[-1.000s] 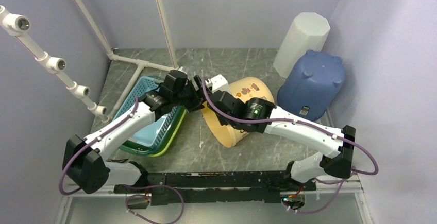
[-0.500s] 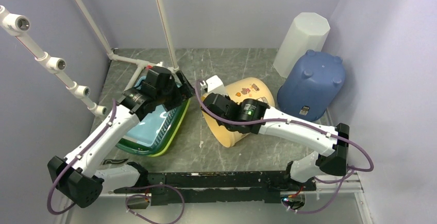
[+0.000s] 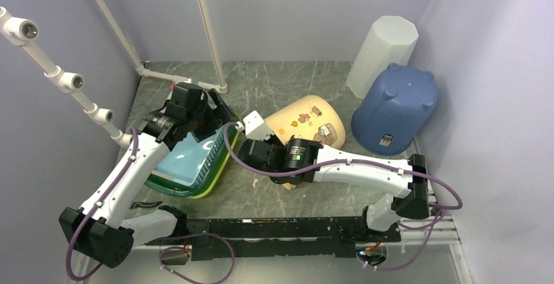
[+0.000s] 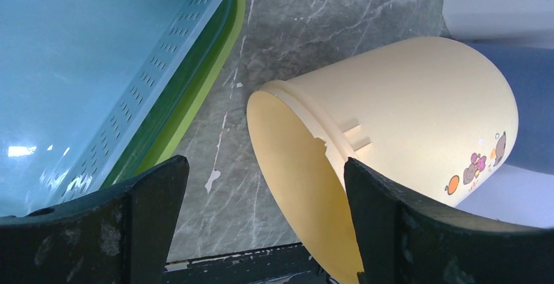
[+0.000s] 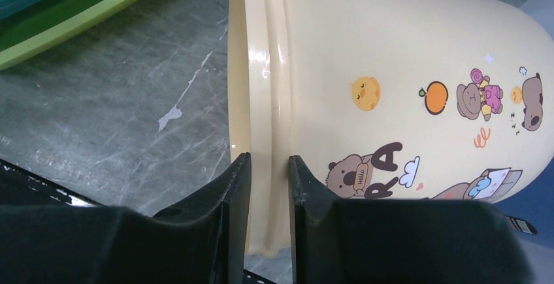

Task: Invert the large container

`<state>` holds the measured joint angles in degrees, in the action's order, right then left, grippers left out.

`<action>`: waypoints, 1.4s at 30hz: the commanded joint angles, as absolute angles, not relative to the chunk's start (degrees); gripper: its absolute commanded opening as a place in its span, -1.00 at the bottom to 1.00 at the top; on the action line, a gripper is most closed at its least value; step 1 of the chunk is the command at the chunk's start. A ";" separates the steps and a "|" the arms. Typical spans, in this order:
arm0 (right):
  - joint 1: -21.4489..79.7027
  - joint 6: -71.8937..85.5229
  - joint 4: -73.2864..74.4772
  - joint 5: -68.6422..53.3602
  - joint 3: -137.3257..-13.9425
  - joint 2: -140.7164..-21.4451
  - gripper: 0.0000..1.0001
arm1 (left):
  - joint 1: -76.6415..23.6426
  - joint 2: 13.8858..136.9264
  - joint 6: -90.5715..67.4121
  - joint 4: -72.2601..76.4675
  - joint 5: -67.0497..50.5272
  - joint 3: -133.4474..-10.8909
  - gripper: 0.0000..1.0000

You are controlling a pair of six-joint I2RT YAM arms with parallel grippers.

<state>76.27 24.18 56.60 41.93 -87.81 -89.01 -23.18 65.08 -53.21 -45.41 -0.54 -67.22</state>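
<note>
The large container [image 3: 307, 117] is a cream bucket with cartoon stickers. It lies tilted on its side in the middle of the table, its mouth facing the near left. My right gripper [image 3: 256, 148] is shut on the bucket's rim; in the right wrist view the rim [image 5: 269, 101] runs between the two fingers of the gripper [image 5: 269, 163]. My left gripper [image 3: 212, 117] hangs open over the nested baskets, apart from the bucket. In the left wrist view the left gripper [image 4: 261, 166] is wide open, and the bucket [image 4: 418, 101] lies beyond it, untouched.
A teal basket nested in a green one [image 3: 189, 160] lies left of the bucket. An upturned blue bucket [image 3: 395, 108] and a white bin [image 3: 382, 52] stand at the back right. White pipes [image 3: 209, 29] rise at the back left. Walls close in on both sides.
My left gripper opened wider and drew back to the left over the baskets. My right arm pulled the bucket's rim toward the near left, so more of the stickered side shows.
</note>
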 commanded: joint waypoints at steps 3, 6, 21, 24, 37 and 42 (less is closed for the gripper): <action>77.92 24.22 60.91 39.02 -88.06 -91.48 -0.83 | -22.50 63.13 -52.06 -45.81 -1.31 -68.02 0.88; 78.58 23.24 60.16 38.06 -88.15 -91.72 -0.83 | -22.42 62.69 -52.22 -45.73 -1.47 -67.94 0.88; 81.77 20.78 59.28 34.74 -88.92 -94.58 -0.83 | -22.24 60.87 -52.47 -45.37 -0.97 -68.20 0.88; 82.08 20.39 58.88 33.65 -88.79 -94.95 -0.83 | -22.24 60.71 -52.55 -45.27 -0.80 -68.13 0.88; 82.71 19.84 57.96 32.33 -87.12 -95.56 -0.84 | -22.24 60.77 -53.17 -43.86 -2.21 -67.13 0.88; 82.71 18.60 55.87 31.25 -85.81 -95.68 -0.83 | -22.24 60.65 -53.45 -43.20 -2.92 -66.45 0.88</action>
